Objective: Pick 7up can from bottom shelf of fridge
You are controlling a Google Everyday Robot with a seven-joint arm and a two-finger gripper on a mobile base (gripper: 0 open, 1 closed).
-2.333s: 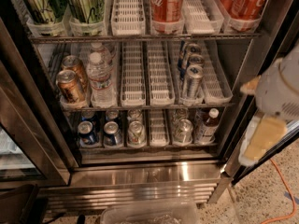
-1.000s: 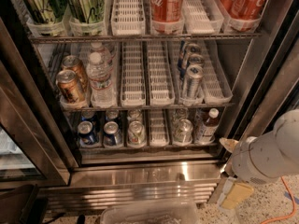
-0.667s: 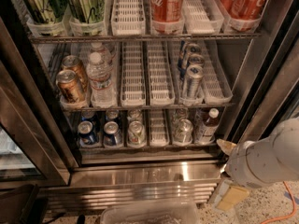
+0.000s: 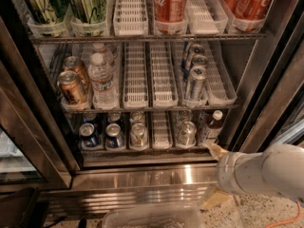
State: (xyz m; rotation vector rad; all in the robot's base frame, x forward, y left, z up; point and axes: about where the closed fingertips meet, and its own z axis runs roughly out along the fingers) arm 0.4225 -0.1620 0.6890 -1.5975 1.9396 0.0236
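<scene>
- Fridge (image 4: 142, 177): seen from the front, 3 wire shelves w/ white trays, steel sill along the near bottom edge.
- 7up can (image 4: 186, 133): upright on the bottom shelf, right of centre, at the near end of its tray, silver top w/ pull tab facing up. Another can stands just behind it, farther in.
- Left of it on the same shelf: a white tray (image 4: 161, 129), then a second silver-topped can (image 4: 138, 134), then two dark blue cans (image 4: 89, 134) side by side.
- Right of it: a small bottle w/ white cap (image 4: 212, 124), just beside the can, at the shelf's right end.
- Gripper (image 4: 215, 150): low on the right, near the bottom shelf's right front corner, just below the bottle and right of the 7up can (not touching the can).
- Two tan tips, spread wide apart, show past the white arm (image 4: 259, 172), which comes in from the right edge, so the gripper is open.
- Mid shelf: brown cans (image 4: 71, 87) at left, water bottles (image 4: 102, 80) next to them, slim silver-blue cans (image 4: 194, 80) right of centre.
- Top shelf: green cans (image 4: 88, 4) at left, red cola cans (image 4: 168, 4) centre and right.
- Clear plastic bin (image 4: 156, 217) at the near bottom edge, below the sill.
</scene>
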